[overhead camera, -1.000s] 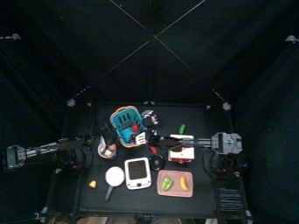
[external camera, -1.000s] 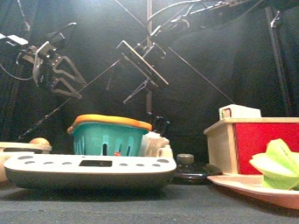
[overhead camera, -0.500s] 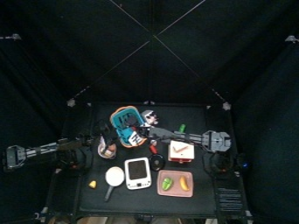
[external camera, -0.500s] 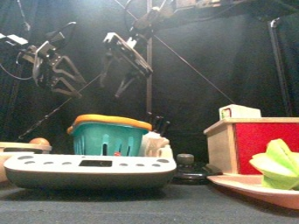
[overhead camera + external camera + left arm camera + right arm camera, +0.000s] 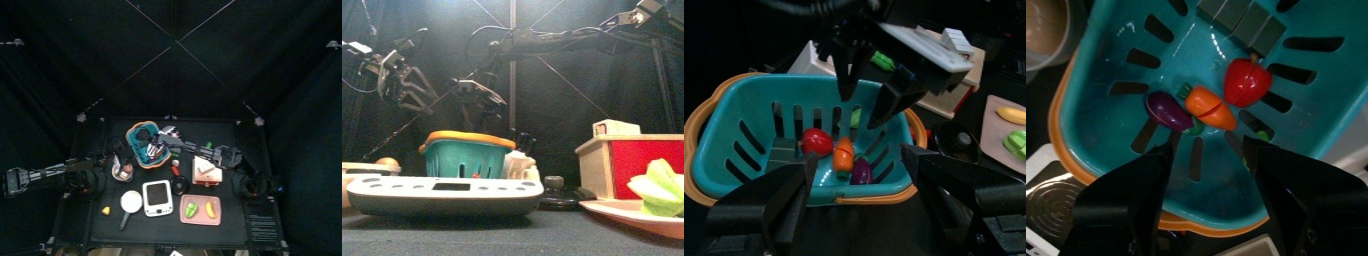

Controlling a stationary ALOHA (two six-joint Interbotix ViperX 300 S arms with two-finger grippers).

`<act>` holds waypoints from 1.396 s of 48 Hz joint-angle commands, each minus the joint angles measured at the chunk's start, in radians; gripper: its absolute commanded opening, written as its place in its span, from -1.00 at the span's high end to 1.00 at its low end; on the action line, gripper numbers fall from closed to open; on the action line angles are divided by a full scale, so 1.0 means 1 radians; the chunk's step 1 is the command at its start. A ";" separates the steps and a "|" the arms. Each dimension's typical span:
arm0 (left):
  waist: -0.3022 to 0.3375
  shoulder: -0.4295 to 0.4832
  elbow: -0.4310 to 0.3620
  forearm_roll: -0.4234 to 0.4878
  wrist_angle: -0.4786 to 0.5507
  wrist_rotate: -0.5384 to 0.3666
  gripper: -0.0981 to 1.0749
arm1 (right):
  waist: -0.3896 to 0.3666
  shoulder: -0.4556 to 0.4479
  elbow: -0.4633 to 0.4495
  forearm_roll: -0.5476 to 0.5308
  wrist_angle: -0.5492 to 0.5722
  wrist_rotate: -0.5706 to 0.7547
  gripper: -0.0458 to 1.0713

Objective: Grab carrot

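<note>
The carrot (image 5: 1207,106) is a small orange piece with a green end. It lies on the floor of the teal basket (image 5: 136,133) between a purple piece (image 5: 1169,111) and a red piece (image 5: 1247,81). It also shows in the left wrist view (image 5: 844,156). My right gripper (image 5: 1207,146) hangs open just above the basket, its jaws on either side of the carrot and not touching it. From above it is over the basket (image 5: 156,147). My left gripper (image 5: 865,166) is open and empty beside the basket, at its left (image 5: 118,165).
A white toy cooktop lies at the front. A red and white box (image 5: 205,170) stands right of the basket. A pink plate (image 5: 210,216) with green and yellow pieces is at the front right. A tiny yellow-orange lump (image 5: 107,211) lies at the front left.
My right arm has lowered its open jaws above the carrot. The left arm has hardly moved.
</note>
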 commanded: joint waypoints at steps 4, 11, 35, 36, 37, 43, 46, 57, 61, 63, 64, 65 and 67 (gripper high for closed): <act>0.008 0.002 -0.011 0.000 -0.005 0.002 -0.86 | -0.005 -0.002 -0.021 0.025 0.002 -0.020 -0.70; 0.012 0.000 -0.011 0.000 -0.005 0.002 -0.86 | -0.014 0.023 -0.020 0.020 -0.017 -0.023 -0.70; 0.021 0.000 -0.006 0.000 -0.003 0.002 -0.86 | -0.060 0.058 0.097 0.020 -0.135 -0.020 -0.70; 0.021 0.000 -0.006 0.000 -0.005 0.002 -0.86 | -0.061 0.057 0.103 0.020 -0.144 -0.020 -0.70; 0.021 0.000 -0.006 0.000 -0.005 0.002 -0.86 | -0.061 0.055 0.109 0.020 -0.153 -0.020 -0.70; 0.021 0.000 -0.006 0.000 -0.003 0.002 -0.86 | -0.061 0.051 0.135 0.020 -0.189 -0.015 -0.70; 0.021 0.000 -0.006 0.000 -0.002 0.002 -0.86 | -0.061 0.051 0.140 0.017 -0.198 -0.014 -0.70; 0.021 0.000 -0.006 0.000 0.006 0.002 -0.86 | -0.061 0.058 0.141 0.015 -0.213 -0.012 -0.68; 0.021 0.000 -0.006 0.000 0.006 0.002 -0.86 | -0.060 0.060 0.141 0.014 -0.213 -0.012 -0.63; 0.020 0.000 -0.006 0.002 0.006 0.002 -0.86 | -0.058 0.066 0.141 0.014 -0.213 -0.012 -0.58; 0.021 0.000 -0.006 0.002 0.006 0.002 -0.86 | -0.057 0.067 0.141 0.014 -0.213 -0.012 -0.55; 0.021 0.000 -0.006 0.003 0.006 0.002 -0.86 | -0.057 0.071 0.141 0.014 -0.213 -0.012 -0.53; 0.021 0.000 -0.006 0.000 0.006 0.002 -0.86 | -0.058 0.077 0.141 0.014 -0.213 -0.011 -0.46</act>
